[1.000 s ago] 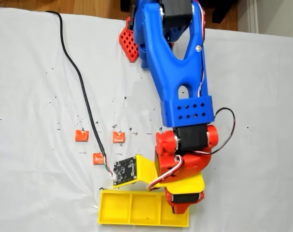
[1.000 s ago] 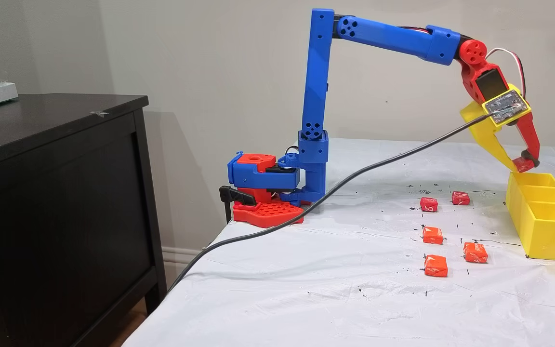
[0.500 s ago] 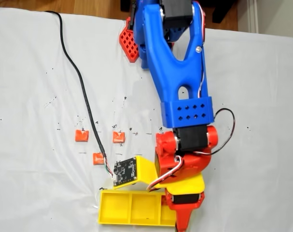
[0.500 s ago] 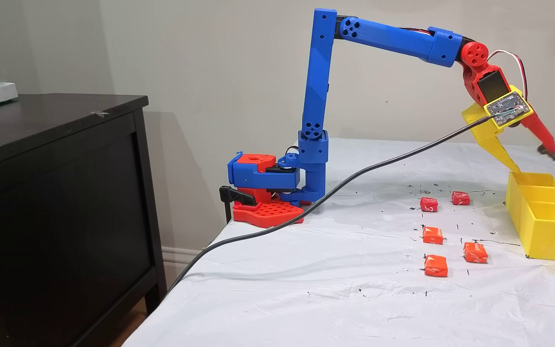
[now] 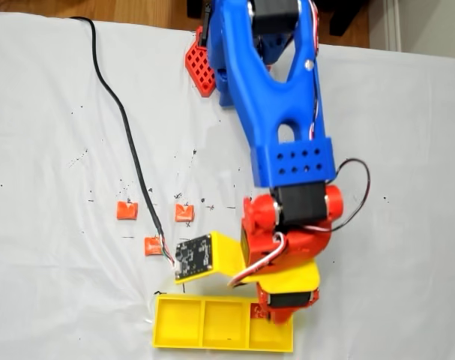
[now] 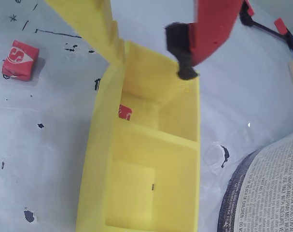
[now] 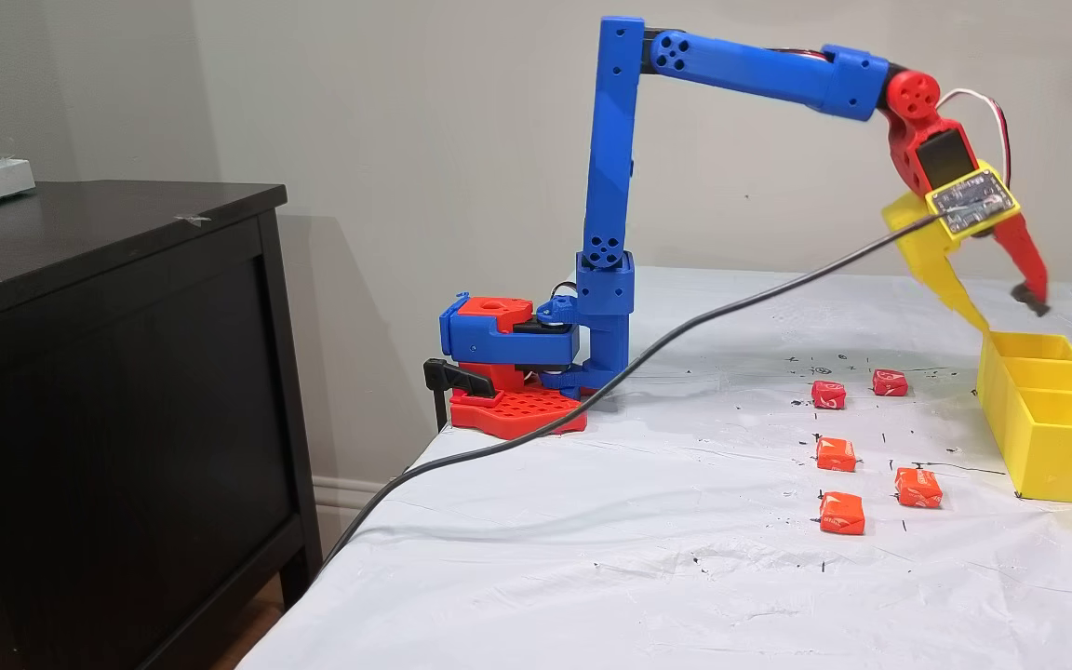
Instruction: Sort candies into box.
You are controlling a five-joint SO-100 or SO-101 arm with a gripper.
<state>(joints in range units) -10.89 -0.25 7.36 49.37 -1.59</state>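
The tool (image 7: 1006,316) hangs open and empty above the box (image 6: 100,159); one candy (image 6: 125,112) peeks from its far compartment, half hidden behind the wall.

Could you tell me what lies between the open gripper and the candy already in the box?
Nothing: in the wrist view, the gripper hangs open above the yellow box, with only bare yellow wall and floor between it and the red candy in that end compartment.

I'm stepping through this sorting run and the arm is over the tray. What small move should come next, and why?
Probably lift and swing back toward the loose candies. The gripper hangs open and empty above the yellow box, one red candy already lies in the end compartment, and the nearest red candy still sits on the cloth.
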